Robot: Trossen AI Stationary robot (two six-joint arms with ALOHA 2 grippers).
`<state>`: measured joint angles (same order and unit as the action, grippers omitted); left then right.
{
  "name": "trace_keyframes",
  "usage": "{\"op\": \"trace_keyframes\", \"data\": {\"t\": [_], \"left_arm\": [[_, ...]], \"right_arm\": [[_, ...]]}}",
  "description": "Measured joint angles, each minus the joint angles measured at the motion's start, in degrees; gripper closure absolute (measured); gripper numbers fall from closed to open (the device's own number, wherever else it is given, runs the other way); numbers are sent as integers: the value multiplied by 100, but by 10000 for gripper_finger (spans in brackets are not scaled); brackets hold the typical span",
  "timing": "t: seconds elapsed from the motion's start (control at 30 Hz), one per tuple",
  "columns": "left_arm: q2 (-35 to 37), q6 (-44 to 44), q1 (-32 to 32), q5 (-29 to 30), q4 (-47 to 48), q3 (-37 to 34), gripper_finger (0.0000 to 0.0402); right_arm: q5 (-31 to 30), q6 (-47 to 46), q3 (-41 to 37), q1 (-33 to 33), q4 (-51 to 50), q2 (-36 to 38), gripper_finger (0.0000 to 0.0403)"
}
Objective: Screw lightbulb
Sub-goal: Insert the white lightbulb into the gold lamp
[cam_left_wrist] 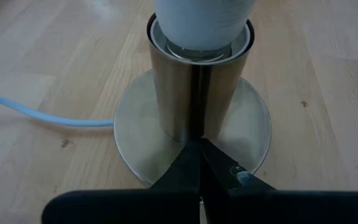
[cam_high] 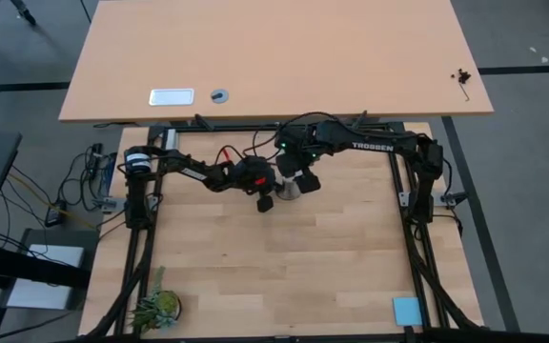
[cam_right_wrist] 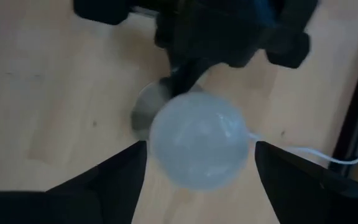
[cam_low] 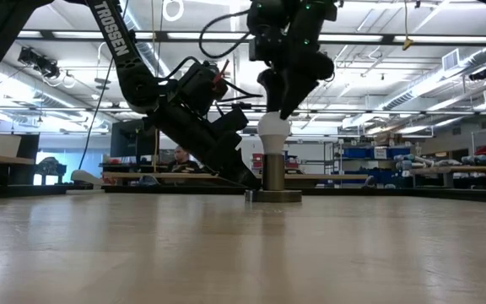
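Fingers (cam_right_wrist: 291, 180) of the right gripper (cam_right_wrist: 197, 174) stand spread apart, one on each side of the small white pear-shaped lightbulb (cam_right_wrist: 199, 148), with a sliver of table showing between each finger and the glass. Left gripper (cam_left_wrist: 199, 167) fingers are pressed together, tips set on the disc foot right against the cylinder of the brushed-metal socket stand (cam_left_wrist: 194, 93).

Lightbulb: frosted white, rounded top, narrowing downward. It stands upright in the socket, its neck seated inside the metal collar.

The low view shows the stack in profile: bulb (cam_low: 273, 128) above the cylinder (cam_low: 273, 173), on a flat disc foot resting on the pale wooden table (cam_low: 243, 253), with the right gripper (cam_low: 287, 105) coming down from above. Whether its fingertips touch the glass there is unclear. The left wrist view alone shows the collar and the bulb's lower end (cam_left_wrist: 201, 25) close up, plus a white cord (cam_left_wrist: 42, 117) lying across the table to the disc. The high view hides the bulb almost wholly beneath both grippers, which meet near the table's middle.

Surroundings in the high view: a small green plant (cam_high: 156, 307) at one near corner, a light blue square (cam_high: 407, 310) at the other, both well apart from the socket. A second wooden tabletop (cam_high: 274, 57) lies beyond.
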<state>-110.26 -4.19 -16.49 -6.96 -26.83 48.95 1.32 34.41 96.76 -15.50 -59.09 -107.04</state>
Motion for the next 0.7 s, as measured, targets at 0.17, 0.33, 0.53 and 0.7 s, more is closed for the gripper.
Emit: {"op": "trace_keyframes", "data": {"t": [0.17, 0.33, 0.53, 0.7], "left_arm": [[0, 1, 0, 0, 0, 0, 401], [0, 0, 0, 0, 3, 0, 401], [0, 0, 0, 0, 15, 0, 401], [0, 0, -2, 2, 39, 0, 401]], "right_arm": [[-13, 79, -19, 2, 88, -129, 117], [-20, -173, -1, 1, 149, -192, 138], [-128, -1935, -6, 26, 141, -192, 162], [-372, -4557, -8, 120, 28, -192, 164]]}}
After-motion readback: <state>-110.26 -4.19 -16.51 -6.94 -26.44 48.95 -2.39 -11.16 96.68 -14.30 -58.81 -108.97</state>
